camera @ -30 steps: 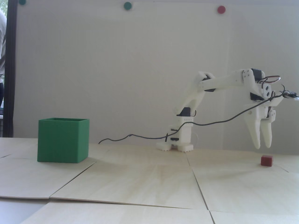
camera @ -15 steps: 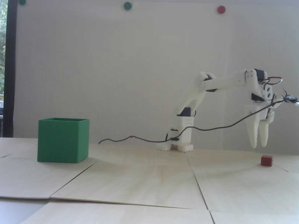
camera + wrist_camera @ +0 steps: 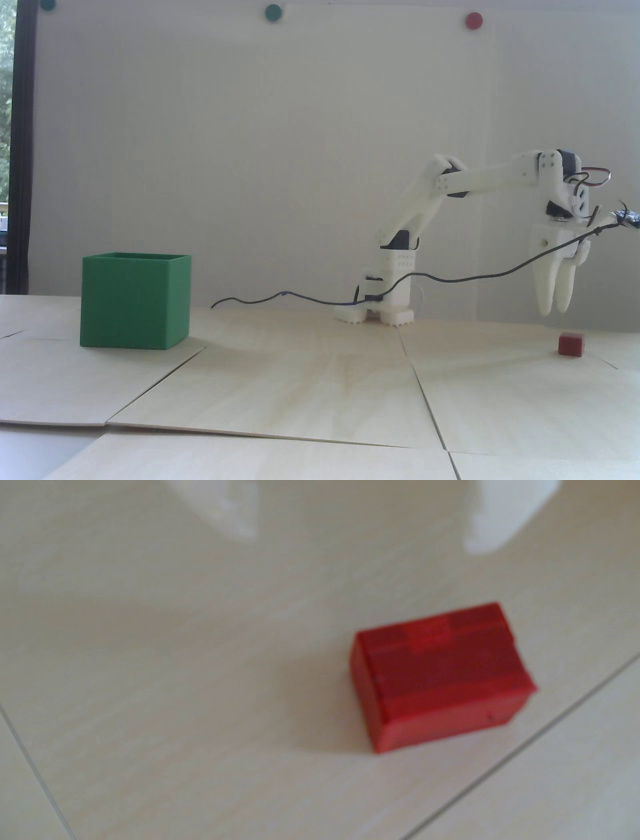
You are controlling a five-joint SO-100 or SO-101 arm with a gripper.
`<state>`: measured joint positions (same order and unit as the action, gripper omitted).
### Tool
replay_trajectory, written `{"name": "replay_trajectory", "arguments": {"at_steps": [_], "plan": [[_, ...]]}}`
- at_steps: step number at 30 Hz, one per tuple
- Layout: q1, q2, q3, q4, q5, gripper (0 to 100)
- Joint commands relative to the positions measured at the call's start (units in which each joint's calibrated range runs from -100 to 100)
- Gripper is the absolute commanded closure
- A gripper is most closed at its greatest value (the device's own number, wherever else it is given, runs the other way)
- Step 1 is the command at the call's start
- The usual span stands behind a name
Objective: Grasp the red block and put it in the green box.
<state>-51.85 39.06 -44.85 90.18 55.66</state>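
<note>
My gripper (image 3: pixel 552 311) hangs above bare table (image 3: pixel 310 385). In the wrist view my fingers (image 3: pixel 498 518) stand apart, and the red block (image 3: pixel 440 677) lies at three o'clock, nothing beside it. The green box (image 3: pixel 135 300) sits far away at nine o'clock in the fixed view.

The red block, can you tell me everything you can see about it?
The red block is a tiny dark-red piece with plain, matte faces and sharp edges. In the wrist view it looks a bit longer than wide, though that picture is blurry. It lies flat on the pale wooden table, near a seam between boards, far right in the fixed view. Nothing touches it except the table. The white pincer hangs above it, open, not holding it.
</note>
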Motion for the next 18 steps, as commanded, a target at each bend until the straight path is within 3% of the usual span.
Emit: {"name": "replay_trajectory", "arguments": {"at_steps": [1,18], "plan": [[-0.8,-1.8,-4.4,0.5,0.5,79],[-0.6,-1.0,-3.2,1.2,0.6,79]]}}
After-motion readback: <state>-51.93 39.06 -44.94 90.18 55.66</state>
